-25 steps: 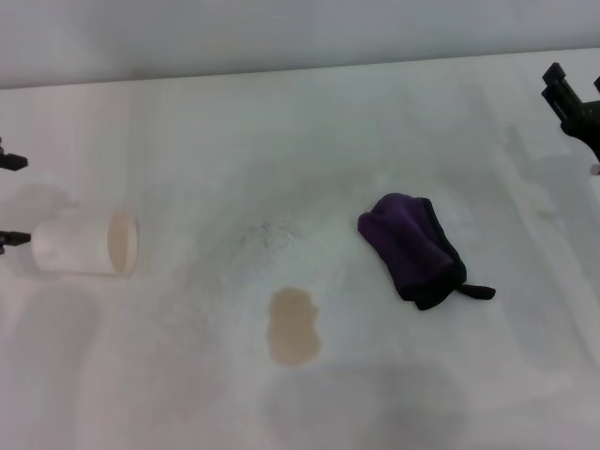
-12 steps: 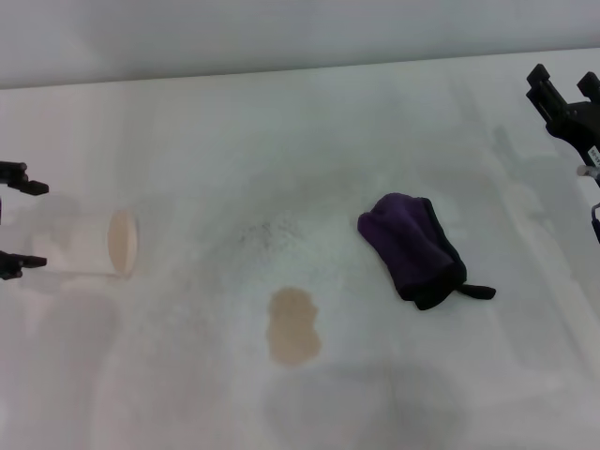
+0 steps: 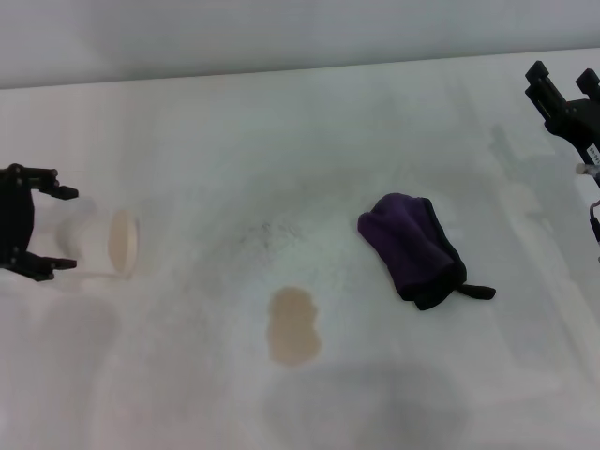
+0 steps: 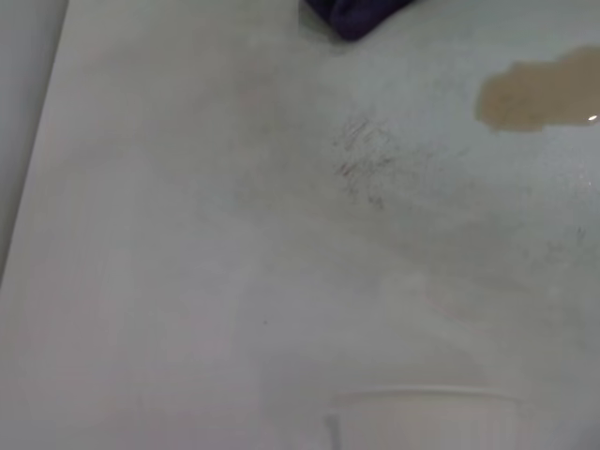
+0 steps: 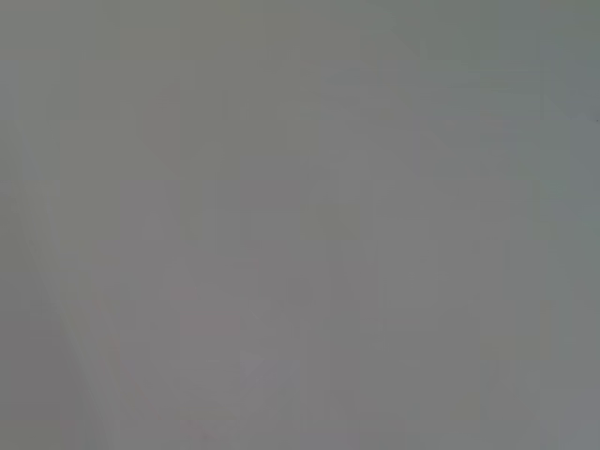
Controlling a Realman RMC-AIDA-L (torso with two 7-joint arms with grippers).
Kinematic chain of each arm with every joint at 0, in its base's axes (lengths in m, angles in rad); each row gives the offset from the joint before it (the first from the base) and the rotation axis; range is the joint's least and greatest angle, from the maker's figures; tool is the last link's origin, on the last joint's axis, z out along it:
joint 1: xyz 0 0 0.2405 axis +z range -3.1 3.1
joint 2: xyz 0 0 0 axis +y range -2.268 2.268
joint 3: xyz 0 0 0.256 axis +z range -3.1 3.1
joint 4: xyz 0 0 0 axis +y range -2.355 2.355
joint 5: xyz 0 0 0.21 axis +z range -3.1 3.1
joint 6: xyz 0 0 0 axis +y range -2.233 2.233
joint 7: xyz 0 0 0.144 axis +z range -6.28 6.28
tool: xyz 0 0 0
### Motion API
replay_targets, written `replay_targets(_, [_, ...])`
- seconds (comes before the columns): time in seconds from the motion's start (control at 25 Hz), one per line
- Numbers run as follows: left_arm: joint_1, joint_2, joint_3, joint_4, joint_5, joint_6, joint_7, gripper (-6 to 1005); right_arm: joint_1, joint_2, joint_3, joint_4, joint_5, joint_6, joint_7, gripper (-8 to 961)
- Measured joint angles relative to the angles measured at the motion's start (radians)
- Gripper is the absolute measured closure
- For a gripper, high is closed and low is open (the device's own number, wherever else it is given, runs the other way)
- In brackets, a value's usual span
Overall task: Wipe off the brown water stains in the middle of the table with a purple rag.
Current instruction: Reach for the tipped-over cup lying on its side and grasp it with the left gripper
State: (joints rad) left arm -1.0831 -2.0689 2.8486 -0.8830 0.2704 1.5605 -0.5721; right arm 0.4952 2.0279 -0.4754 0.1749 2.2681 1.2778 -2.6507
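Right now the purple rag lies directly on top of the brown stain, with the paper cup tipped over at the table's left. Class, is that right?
Not quite. The purple rag lies beside the brown stain, clear of it, on its right and farther back, as the head view shows. The paper cup is indeed tipped over at the left of the table.

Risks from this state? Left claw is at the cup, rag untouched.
1. The left claw stands open around the tipped white cup; a nudge might roll it toward the brown water stains.
2. The purple rag lies beside the stain, not on it, with a loose black strap that might snag a grasp.
3. The right claw sits at the table edge, far from the rag.
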Motion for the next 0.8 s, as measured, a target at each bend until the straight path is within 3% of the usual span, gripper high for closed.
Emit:
replay_targets(0.32, [0.043, -0.001, 0.000, 0.113, -0.071, -0.098, -0.002, 112, 0.009, 0.000, 0.000, 0.000, -0.003, 0.000, 0.000, 96])
replay_targets(0.8, [0.085, 0.000, -0.001, 0.143, -0.106, -0.140, -0.006, 111, 0.013, 0.000, 0.000, 0.000, -0.004, 0.001, 0.000, 96])
